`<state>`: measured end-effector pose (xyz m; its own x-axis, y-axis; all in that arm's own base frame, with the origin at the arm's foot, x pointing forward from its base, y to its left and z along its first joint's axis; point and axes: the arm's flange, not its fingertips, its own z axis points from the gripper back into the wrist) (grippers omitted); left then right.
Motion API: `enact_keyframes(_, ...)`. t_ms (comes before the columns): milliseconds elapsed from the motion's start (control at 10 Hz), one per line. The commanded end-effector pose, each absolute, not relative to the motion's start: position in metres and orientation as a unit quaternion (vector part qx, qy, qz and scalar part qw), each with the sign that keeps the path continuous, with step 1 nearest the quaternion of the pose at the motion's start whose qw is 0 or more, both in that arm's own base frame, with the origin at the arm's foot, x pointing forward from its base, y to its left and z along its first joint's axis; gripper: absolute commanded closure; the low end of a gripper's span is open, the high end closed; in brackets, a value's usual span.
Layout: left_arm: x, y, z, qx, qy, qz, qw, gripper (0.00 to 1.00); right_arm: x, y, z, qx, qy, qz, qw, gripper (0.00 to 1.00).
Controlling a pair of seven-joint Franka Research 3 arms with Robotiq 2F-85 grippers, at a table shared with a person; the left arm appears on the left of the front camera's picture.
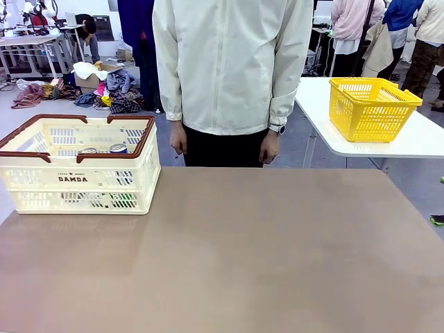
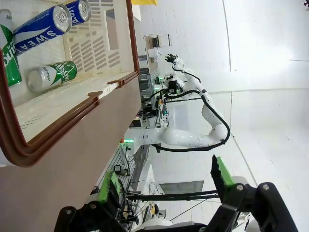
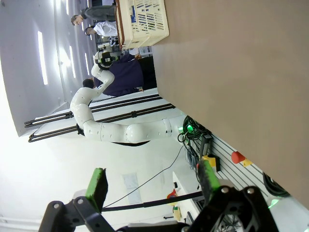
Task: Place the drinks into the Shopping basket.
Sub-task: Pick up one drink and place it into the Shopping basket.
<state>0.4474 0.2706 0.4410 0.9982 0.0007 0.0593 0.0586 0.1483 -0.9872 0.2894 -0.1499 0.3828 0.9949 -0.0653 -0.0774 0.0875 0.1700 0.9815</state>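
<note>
We see the large cream-white slotted plastic shopping basket point(image 1: 76, 182) with brown rim at the worktop's point(image 1: 229, 257) left, slim drink cans lying inside: two blue-and-white cans point(image 2: 41, 28) and two green cans point(image 2: 50, 76), though one green is cut off. Our left hand point(image 2: 166, 186) and right hand point(image 3: 152, 186) are both released, grasping nothing. We judge little can go wrong: cans might roll if the basket is bumped.

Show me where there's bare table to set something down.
The brown table is bare from the Shopping basket at its far-left corner across to the right edge. Crowded spot: inside the basket, where the drinks lie together on its floor.
</note>
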Motion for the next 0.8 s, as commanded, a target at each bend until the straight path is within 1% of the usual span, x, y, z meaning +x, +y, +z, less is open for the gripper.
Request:
enact_keyframes(0, 0.4443, 0.2695, 0.4436, -0.655, -0.021, -0.02, 0.755, 0.0, 0.2885, -0.151, 0.3876, 0.642, 0.016, -0.053, 0.765, 0.0)
enact_keyframes(700, 0.4443, 0.2695, 0.4436, -0.655, -0.021, -0.02, 0.755, 0.0, 0.2885, -0.151, 0.3876, 0.642, 0.016, -0.053, 0.765, 0.0)
